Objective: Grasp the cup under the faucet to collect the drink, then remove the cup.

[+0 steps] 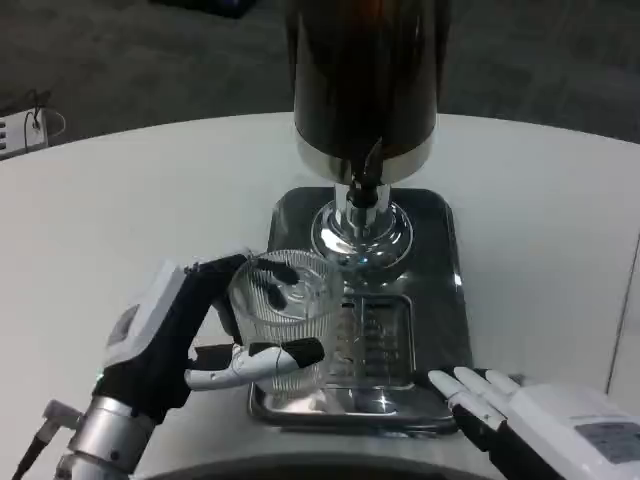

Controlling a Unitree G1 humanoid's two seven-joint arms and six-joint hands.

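A white table (150, 200) is seen from above, its curved far edge running across the top of the head view against dark floor. At the middle of the table a drink dispenser (362, 80) is set on a polished steel base (440, 260), with a dark faucet (366, 185) hanging below its chrome collar and a slotted drip tray (385, 340) at the front of the base. Wide bare tabletop is left on both sides of the base, more on the left than on the right, where a straight seam or edge of the table is seen near the picture's border.

A clear ribbed cup (285, 320) is held over the left front part of the base, just left of and nearer than the faucet, not directly under it. It is gripped by the left hand (185, 335), whose fingers are wrapped round its wall from the left, the forearm rising from the lower left corner.

The right hand (530, 410) is held above the table near the front right corner of the base, fingers extended and slightly apart, nothing held.
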